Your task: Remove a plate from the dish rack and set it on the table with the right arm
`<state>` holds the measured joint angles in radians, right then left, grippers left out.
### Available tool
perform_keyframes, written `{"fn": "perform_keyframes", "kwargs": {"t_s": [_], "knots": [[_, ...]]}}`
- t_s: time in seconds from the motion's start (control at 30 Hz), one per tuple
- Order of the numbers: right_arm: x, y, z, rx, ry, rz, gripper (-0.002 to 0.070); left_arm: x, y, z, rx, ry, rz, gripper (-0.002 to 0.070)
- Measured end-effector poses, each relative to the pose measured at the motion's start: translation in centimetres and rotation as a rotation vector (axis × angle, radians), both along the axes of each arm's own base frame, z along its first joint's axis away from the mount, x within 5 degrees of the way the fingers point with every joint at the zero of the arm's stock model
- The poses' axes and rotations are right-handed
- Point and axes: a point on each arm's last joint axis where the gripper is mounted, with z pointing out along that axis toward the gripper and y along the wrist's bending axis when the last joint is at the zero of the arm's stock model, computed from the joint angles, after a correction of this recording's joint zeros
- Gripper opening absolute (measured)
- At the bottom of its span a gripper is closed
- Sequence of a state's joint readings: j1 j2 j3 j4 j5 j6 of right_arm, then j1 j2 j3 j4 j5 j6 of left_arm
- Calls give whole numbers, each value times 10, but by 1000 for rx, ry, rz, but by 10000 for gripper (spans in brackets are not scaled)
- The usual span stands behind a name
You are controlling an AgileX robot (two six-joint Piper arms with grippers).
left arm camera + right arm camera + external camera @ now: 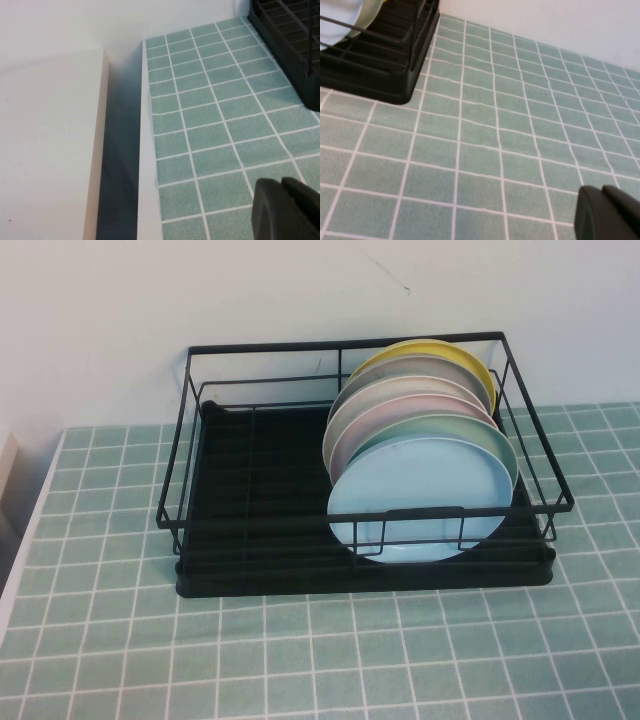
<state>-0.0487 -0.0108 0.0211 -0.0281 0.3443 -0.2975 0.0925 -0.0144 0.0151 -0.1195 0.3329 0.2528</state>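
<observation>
The light sky-blue plate [420, 502] is seen standing on edge at the front of a row of plates, in the right half of the dish rack [250, 515]. It leans slightly back against a mint-green plate [495, 440] just behind it, and its lower face is crossed by the rack's front wires. Behind these, a pale pink plate [400, 402], a greyish plate [420, 368] and a yellow plate [462, 358] are stacked upright in the same row. The left half of the rack is occupied only by its black ribbed tray base.

The rack is set on the tiled surface [300, 660] close to a white wall [200, 290]. A pale block [45, 150] is visible beyond the surface's left edge in the left wrist view, separated from it by a dark gap.

Neither arm is seen in the high view. The right gripper [607, 215] is shown only as a dark corner in its own wrist view, held above the bare tiles to the right of the rack's front corner, well apart from the plate; its fingers are pressed together and nothing is held. The left gripper [285, 210] is likewise glimpsed as a dark shape over the tiles near the surface's left edge, apart from the rack; its fingers are together and hold nothing.
</observation>
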Motion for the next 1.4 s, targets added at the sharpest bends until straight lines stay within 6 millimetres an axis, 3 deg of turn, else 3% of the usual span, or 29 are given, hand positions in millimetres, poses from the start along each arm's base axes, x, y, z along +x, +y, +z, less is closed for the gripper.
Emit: {"fn": "perform_keyframes", "kwargs": {"t_s": [0.43, 1.1, 1.4], "knots": [[0, 1, 0, 28, -1, 2, -1, 0, 0, 0, 0, 0, 0, -3], [1, 30, 18, 1094, -67, 70, -1, 0, 0, 0, 0, 0, 0, -3], [1, 30, 20, 1037, -101, 95, -1, 0, 0, 0, 0, 0, 0, -3]]}}
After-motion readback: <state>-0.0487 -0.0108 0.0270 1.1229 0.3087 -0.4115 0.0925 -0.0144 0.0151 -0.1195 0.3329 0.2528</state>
